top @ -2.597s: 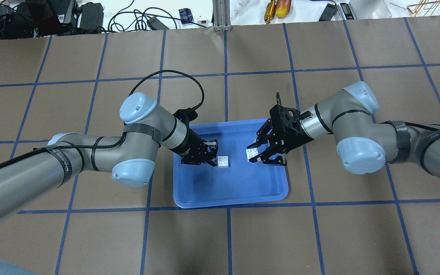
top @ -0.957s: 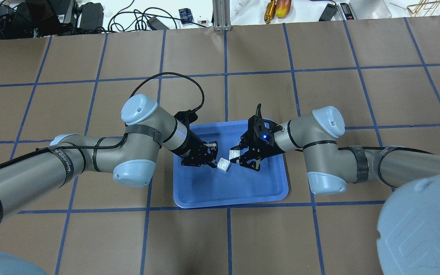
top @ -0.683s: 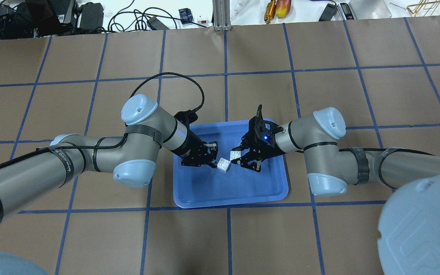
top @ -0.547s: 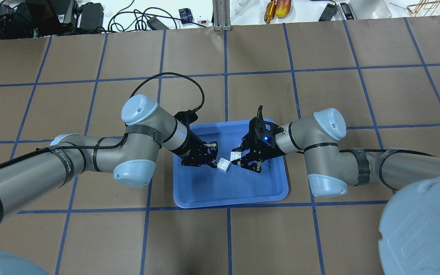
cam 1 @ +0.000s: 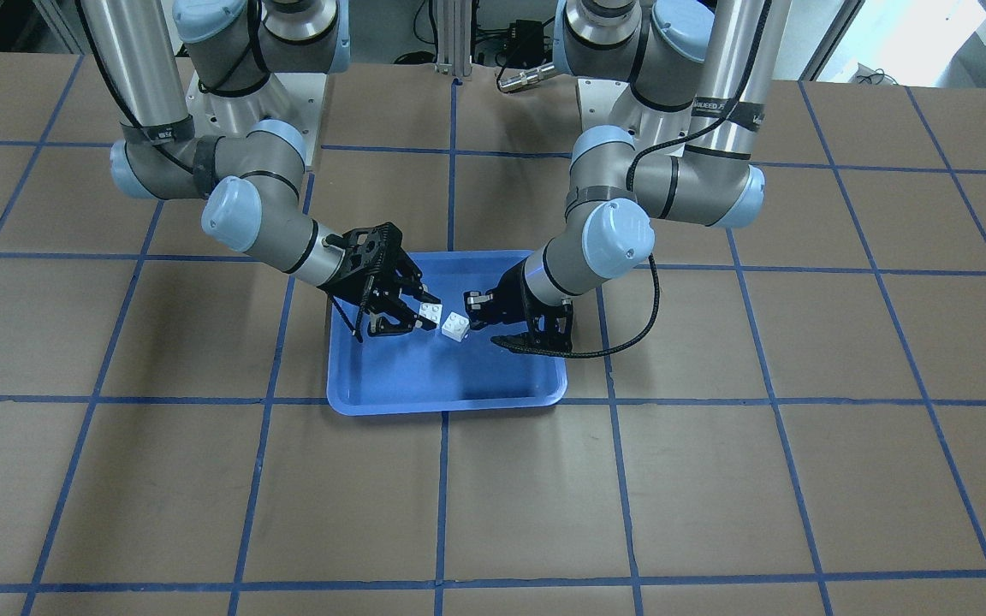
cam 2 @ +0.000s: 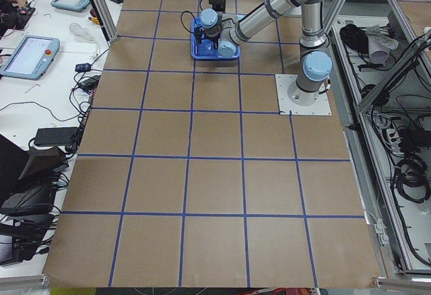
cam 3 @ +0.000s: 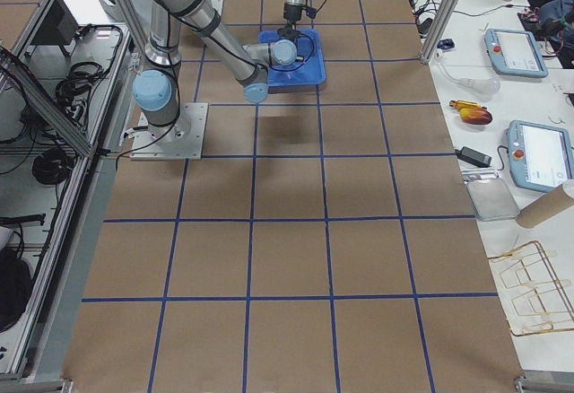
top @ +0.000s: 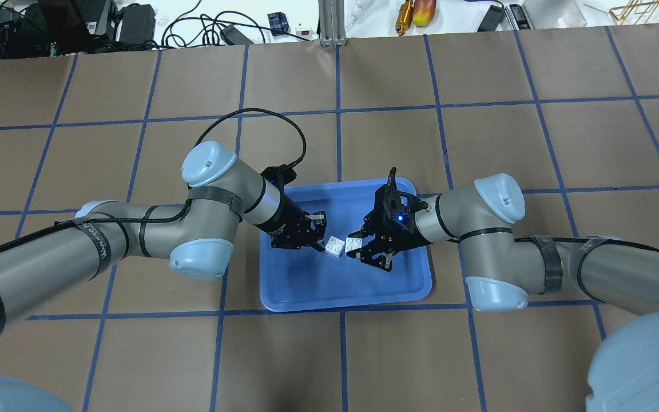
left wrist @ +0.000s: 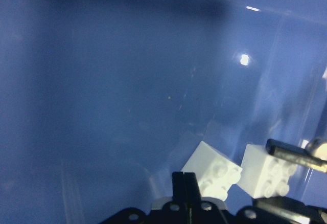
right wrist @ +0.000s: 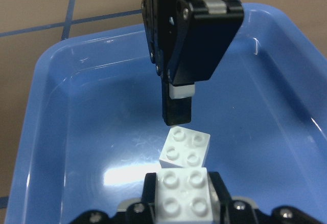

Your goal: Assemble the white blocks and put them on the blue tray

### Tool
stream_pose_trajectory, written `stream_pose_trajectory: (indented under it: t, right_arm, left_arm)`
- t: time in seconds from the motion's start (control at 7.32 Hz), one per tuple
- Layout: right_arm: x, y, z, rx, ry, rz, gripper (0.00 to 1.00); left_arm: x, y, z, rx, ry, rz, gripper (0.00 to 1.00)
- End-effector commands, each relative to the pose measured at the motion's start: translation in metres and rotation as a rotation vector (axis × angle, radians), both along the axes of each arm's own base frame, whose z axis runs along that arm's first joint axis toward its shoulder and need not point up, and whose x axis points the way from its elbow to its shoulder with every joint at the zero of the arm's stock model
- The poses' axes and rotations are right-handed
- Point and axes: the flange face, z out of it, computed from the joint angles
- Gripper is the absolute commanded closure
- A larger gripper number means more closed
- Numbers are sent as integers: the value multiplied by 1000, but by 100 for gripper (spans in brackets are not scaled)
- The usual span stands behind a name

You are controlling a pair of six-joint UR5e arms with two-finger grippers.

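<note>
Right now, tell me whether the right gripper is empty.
No, the right wrist view shows a white block clamped between the two fingers of the right gripper, with its studs facing the camera.

Bench: flat brown top, gridded into squares by blue tape lines. Blue tray lies flat on it near the middle, across one lengthwise tape line, near edge just beside a cross line. Two white mounting plates sit on the bench at the robot side.
</note>
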Motion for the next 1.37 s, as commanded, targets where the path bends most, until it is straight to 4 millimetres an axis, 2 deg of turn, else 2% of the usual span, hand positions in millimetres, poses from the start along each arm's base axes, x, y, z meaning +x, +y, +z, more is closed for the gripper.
stream_pose_trajectory:
  t: [0.0, 1.23]
  right_arm:
    - [1, 3, -2, 19, -1, -8, 84]
    - [3, -3, -13, 3, -9, 5, 84]
  left_arm:
    - [0, 0, 0, -1, 1, -1, 100]
    - [0, 0, 0, -4, 0, -1, 100]
